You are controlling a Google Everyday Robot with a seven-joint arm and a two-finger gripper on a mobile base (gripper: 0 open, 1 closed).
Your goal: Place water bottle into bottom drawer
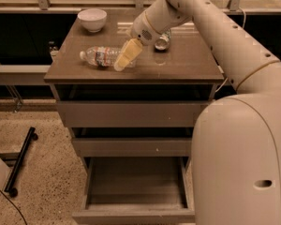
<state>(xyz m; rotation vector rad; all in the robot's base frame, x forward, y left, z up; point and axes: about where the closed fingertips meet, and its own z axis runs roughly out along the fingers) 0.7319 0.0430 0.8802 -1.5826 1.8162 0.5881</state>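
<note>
Camera view: water bottle (99,56) laid on side on cabinet top (182,67), cap pointed left, near front edge. Gripper (125,56) lowered at bottle's right end, overlapping it; open or closed cannot be told. Bottom drawer (133,215) pulled out below, well apart from bottle. White bowl (92,18) at back left, can (162,41) just behind gripper

Water bottle (99,56): clear, white cap, red-blue label, lying on side, base end at gripper (123,60), cap pointing away. Bottom drawer (133,215): pulled open, well below gripper.
</note>
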